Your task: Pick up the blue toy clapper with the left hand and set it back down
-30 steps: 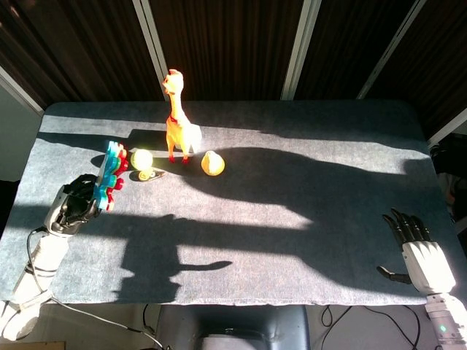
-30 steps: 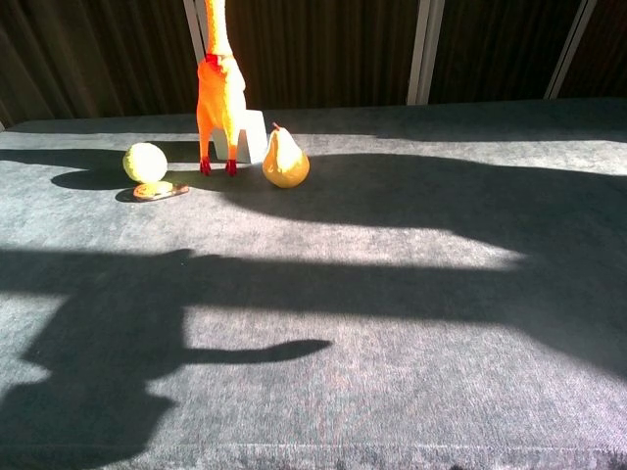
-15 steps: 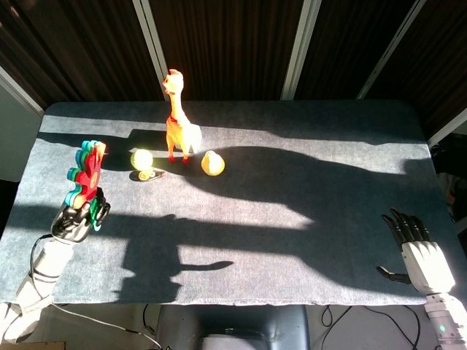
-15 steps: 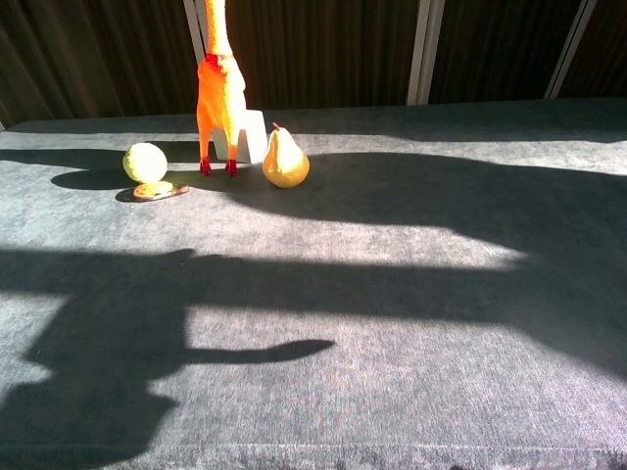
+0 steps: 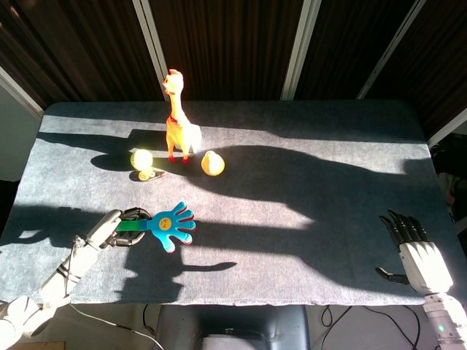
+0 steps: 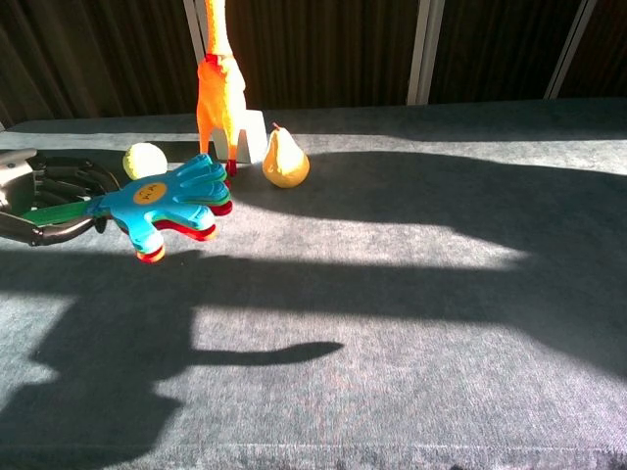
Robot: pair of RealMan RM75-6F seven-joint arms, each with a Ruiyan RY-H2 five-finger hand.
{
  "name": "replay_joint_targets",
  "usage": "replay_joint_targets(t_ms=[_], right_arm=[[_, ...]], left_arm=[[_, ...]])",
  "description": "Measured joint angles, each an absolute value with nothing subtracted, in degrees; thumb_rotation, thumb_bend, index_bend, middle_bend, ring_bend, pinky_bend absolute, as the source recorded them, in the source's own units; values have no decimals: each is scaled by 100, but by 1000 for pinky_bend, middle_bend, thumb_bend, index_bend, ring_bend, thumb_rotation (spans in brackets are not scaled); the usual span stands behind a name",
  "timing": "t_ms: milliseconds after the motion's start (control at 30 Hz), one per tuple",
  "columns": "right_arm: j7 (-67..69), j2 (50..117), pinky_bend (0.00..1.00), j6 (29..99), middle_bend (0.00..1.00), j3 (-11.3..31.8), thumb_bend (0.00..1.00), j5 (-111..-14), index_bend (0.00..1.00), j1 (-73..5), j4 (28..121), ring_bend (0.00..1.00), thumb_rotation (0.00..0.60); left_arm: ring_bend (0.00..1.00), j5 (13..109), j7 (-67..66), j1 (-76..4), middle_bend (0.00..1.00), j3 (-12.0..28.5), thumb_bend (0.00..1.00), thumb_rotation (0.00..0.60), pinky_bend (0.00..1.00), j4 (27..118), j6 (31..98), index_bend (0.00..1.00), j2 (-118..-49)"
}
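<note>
The blue toy clapper (image 5: 170, 224) is a hand-shaped paddle with red and yellow layers under it and a green handle. My left hand (image 5: 120, 227) grips that handle at the front left of the table. The clapper (image 6: 168, 203) lies nearly flat with its fingers pointing right, and its cast shadow suggests it hangs above the cloth. In the chest view my left hand (image 6: 44, 203) shows at the left edge around the handle. My right hand (image 5: 414, 251) hovers above the table's front right, fingers spread, holding nothing.
A tall orange rubber chicken (image 5: 177, 122) stands at the back, with a yellow pear (image 5: 212, 163) to its right and a yellow-green ball (image 5: 141, 158) to its left. A small flat object (image 5: 148, 175) lies by the ball. Grey cloth (image 5: 306, 219) covers the table.
My left hand swung the clapper from upright at the table's left edge down and rightward to nearly flat, bringing it into the chest view. The right hand has not moved.
</note>
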State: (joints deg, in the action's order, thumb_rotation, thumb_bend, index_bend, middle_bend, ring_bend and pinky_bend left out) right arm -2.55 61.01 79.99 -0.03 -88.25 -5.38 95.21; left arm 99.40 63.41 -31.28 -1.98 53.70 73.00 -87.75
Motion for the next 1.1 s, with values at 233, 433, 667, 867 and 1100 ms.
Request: replay_joint_targets(t_ms=[233,433,667,867,1100], right_arm=[[-194,6070,0,7966,0,-35,17,-8871,0,-552,9520,0,566],[-120,6041,0,8018,0,-30,18,-8891,0,-539,9520,0,566],[-52,6006,0,8033,0,-28,20,-8905,0,-538,9514,0,565],[-59,6013,0,8023,0,-44,20,-8933,0,-543,9516,0,566],[-94,6015,0,8050,0,-67,20,-8971,0,-529,9533,0,565]], left_arm=[[600,9773,6479,-3142,803,-269,583,600,654,4888,7107,862,-9205],[238,9606,5397,-3150,462,-319,515,600,246,3950,6766,582,-9846],[0,9464,4551,-3234,0,-379,420,600,0,3435,6147,0,-10178],[0,9431,3930,-3217,0,-318,408,600,0,3875,6701,0,-9976],[0,9445,2856,-3075,0,-318,409,600,0,5171,7063,0,-9253]])
